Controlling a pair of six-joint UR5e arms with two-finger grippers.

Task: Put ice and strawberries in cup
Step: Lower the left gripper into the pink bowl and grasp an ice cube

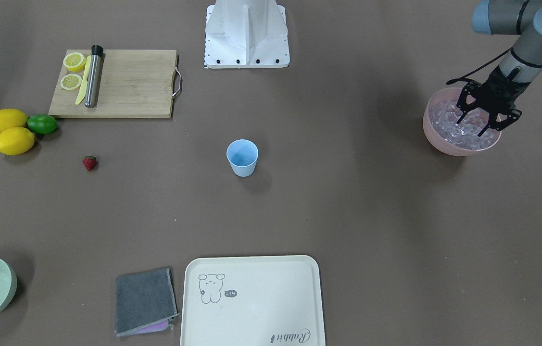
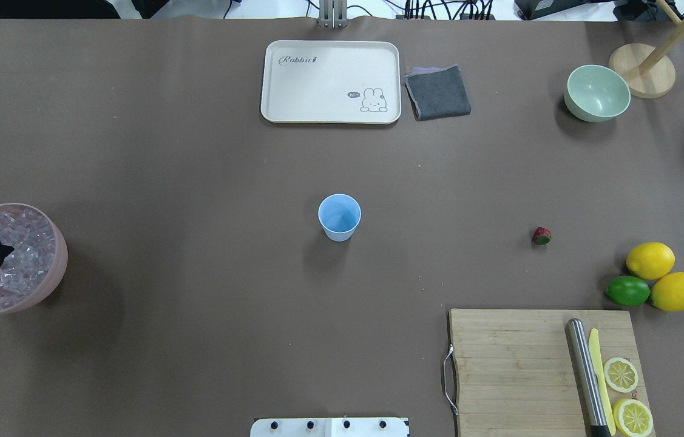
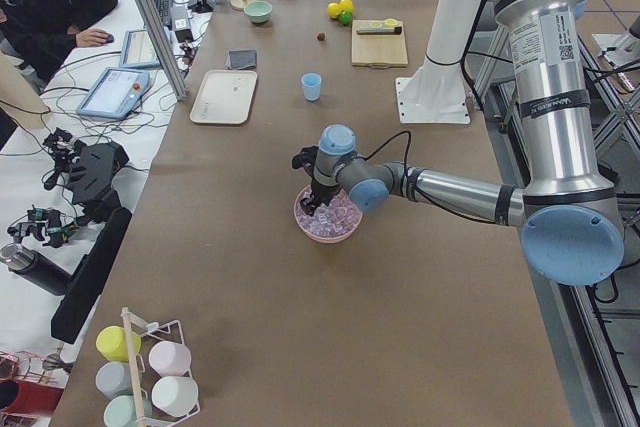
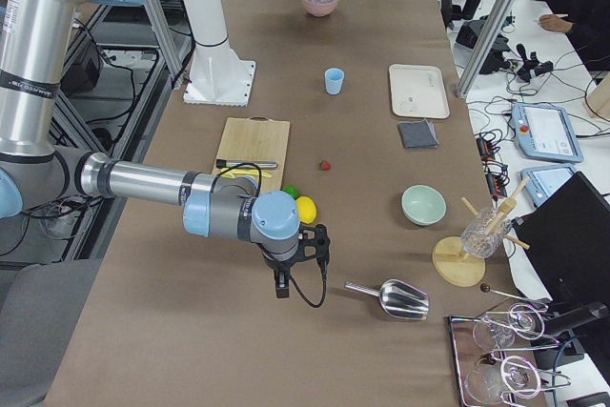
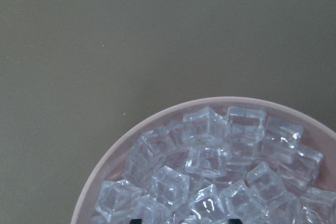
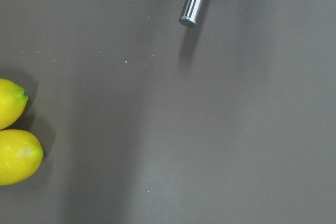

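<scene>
Front view, left gripper (image 1: pixel 472 124) jaws part open, tips down among ice (image 1: pixel 442 120) in pink bowl (image 1: pixel 453 150), nothing clearly gripped, cup (image 1: pixel 242 157) empty mid-table, strawberry (image 1: pixel 89 163) near lemons (image 1: pixel 14 140), right-side view alone catches right gripper (image 4: pixel 280 289), jaws unreadable, near metal scoop (image 4: pixel 400 300).

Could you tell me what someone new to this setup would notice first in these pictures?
The left claw, open, hangs over a pink bowl heaped with clear ice at the table's end on the robot's left. A light blue cup stands empty at the table's middle, and a small red strawberry lies alone towards the robot's right, near two yellow lemons.
</scene>
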